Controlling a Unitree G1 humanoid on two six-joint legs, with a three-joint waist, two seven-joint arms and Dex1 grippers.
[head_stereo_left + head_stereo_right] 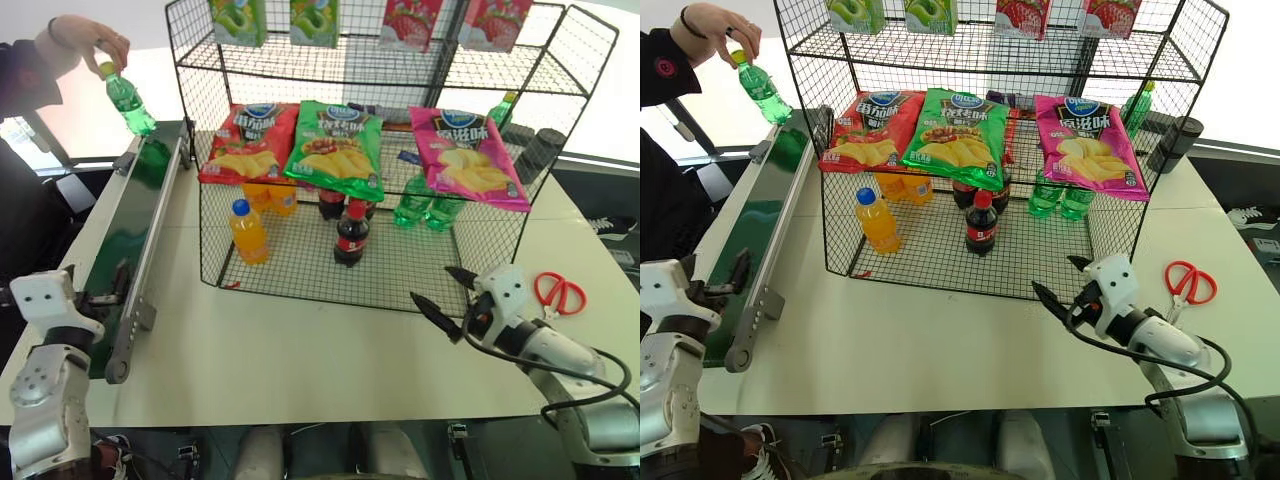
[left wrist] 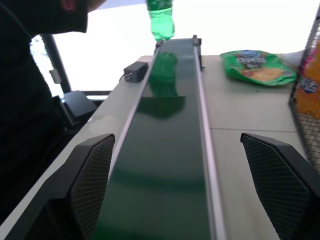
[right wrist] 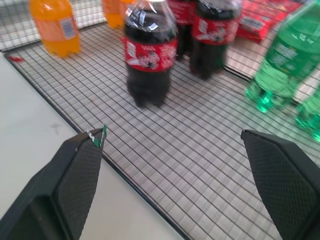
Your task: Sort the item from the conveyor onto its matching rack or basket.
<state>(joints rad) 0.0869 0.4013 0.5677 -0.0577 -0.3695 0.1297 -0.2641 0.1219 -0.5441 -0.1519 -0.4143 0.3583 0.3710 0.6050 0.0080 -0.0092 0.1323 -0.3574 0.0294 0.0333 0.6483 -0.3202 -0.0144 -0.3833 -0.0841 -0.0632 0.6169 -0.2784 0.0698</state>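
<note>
A person's hand (image 1: 92,38) holds the item, a clear-green soda bottle (image 1: 130,105) with a yellow cap, tilted just above the far end of the conveyor (image 1: 138,215). The conveyor's dark green belt runs along the table's left side. My left gripper (image 2: 176,141) hovers open over the near end of the belt, pointing along it, with nothing between its fingers. The black wire rack (image 1: 400,275), hung with chip bags, stands mid-table. My right gripper (image 1: 432,285) is open and empty in front of the rack's bottom tier, near its front right edge.
On the rack's bottom tier stand an orange drink bottle (image 1: 248,232), cola bottles (image 1: 350,235) and green bottles (image 1: 425,205). Red scissors (image 1: 560,292) lie on the table to the right. A chip bag (image 2: 257,67) lies behind the rack, beside the belt's far end.
</note>
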